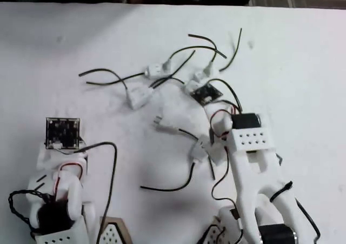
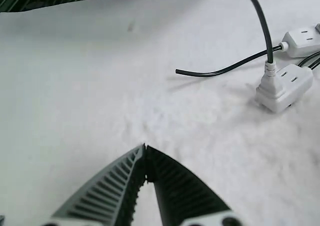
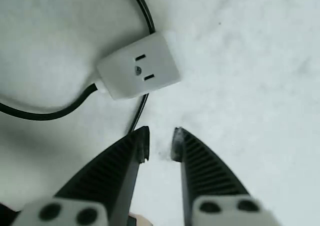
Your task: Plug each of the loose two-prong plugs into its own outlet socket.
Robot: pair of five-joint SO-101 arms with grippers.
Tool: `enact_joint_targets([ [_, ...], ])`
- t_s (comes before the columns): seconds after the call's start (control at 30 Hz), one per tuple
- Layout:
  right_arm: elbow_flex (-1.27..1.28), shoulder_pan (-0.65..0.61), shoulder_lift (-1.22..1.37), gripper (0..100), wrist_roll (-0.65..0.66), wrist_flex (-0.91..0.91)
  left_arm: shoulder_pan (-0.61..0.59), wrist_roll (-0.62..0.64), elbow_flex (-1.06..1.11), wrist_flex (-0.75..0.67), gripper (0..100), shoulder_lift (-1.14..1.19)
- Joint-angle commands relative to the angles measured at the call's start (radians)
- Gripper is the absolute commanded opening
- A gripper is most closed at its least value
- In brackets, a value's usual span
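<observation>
My left gripper (image 2: pixel 145 148) is shut with nothing in it, low over bare white table. Off to its side lie two white outlet sockets (image 2: pixel 285 85) (image 2: pixel 302 39) on black cords. My right gripper (image 3: pixel 160 143) is slightly open and holds nothing; it hovers just short of a white outlet socket (image 3: pixel 139 71) that lies face up on a black cord. In the high view, several white sockets (image 1: pixel 139 97) (image 1: pixel 154 69) (image 1: pixel 200 73) lie mid-table. A loose two-prong plug (image 1: pixel 165 126) and another white piece (image 1: pixel 199 149) on a black cord lie nearer the arms.
The left arm (image 1: pixel 59 173) stands at the near left, the right arm (image 1: pixel 248 146) at the near right. Black cords (image 1: pixel 102 73) loop across the middle of the white table (image 1: pixel 303 65). Open table surface lies at far left and far right.
</observation>
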Motion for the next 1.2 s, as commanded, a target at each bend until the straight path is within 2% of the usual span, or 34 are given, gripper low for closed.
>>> enact_joint_targets([
  [0.0,0.031,0.038,-0.022,2.9,0.049,-0.064,0.008,0.002,-0.005,-0.009,2,-0.005],
  [0.17,0.138,-0.051,-0.022,1.8,0.041,-0.220,0.007,0.002,-0.003,-0.009,2,-0.005],
  [0.3,0.175,-0.236,-0.024,1.8,0.029,-0.375,0.007,0.002,-0.003,-0.009,2,-0.005],
  [0.5,0.141,-0.483,-0.033,1.8,-0.203,-0.668,0.007,0.002,-0.003,-0.009,2,-0.005],
  [0.63,0.074,-0.559,-0.033,1.8,-0.290,-0.731,0.007,0.002,-0.003,-0.009,2,-0.005],
  [0.83,0.046,-0.561,-0.082,1.8,-0.347,-0.723,0.012,0.002,-0.006,-0.009,2,-0.005],
  [0.9,0.048,-0.542,-0.145,1.8,-0.347,-0.667,0.013,0.002,-0.008,-0.009,3,-0.005],
  [0.97,0.048,-0.503,-0.229,1.8,-0.347,-0.598,0.021,0.002,-0.009,-0.009,6,-0.005],
  [1.07,0.048,-0.406,-0.374,1.8,-0.342,-0.484,0.081,0.002,-0.008,0.003,16,-0.005],
  [1.17,0.048,-0.291,-0.490,2.0,-0.338,-0.401,0.191,-0.008,-0.009,0.018,14,0.004],
])
